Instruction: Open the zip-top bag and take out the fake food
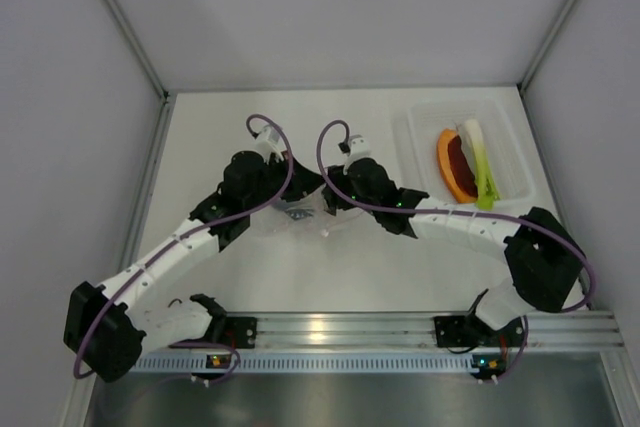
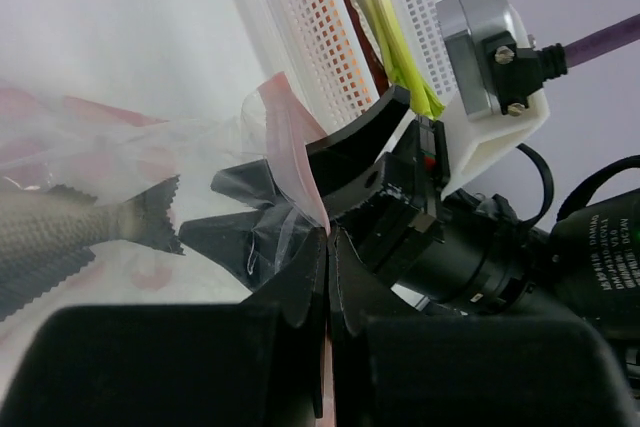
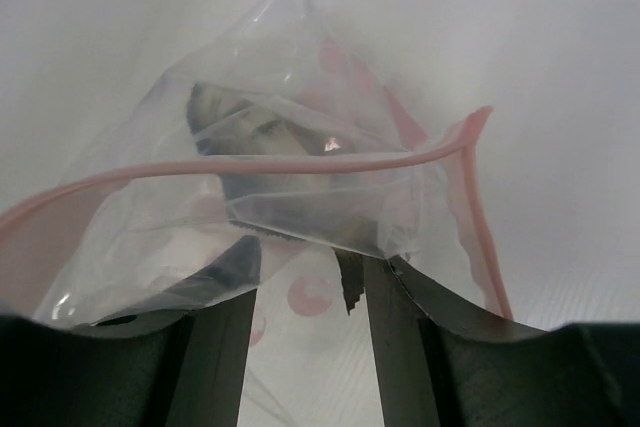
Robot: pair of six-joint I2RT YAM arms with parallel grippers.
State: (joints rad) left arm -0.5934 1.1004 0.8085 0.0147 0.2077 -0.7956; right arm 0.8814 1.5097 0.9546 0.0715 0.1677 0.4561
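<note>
bag [image 3: 290, 177] on the bench [image 1: 300, 282] holds the fish [image 2: 60, 222]; left claw [image 2: 328, 247] clamped on its strip [image 2: 290, 142], right claw [image 3: 305, 337] apart at its mouth.

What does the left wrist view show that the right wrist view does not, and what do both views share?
Only the left wrist view shows the left gripper shut on the pink strip of the zip-top bag, the tray holding the leek-like stalk, and the right wrist camera. Only the right wrist view shows the bag's mouth gaping, its strip curving around the opening, and the gap between the fingers of the right gripper. Both show the bag with the fish inside.
</note>
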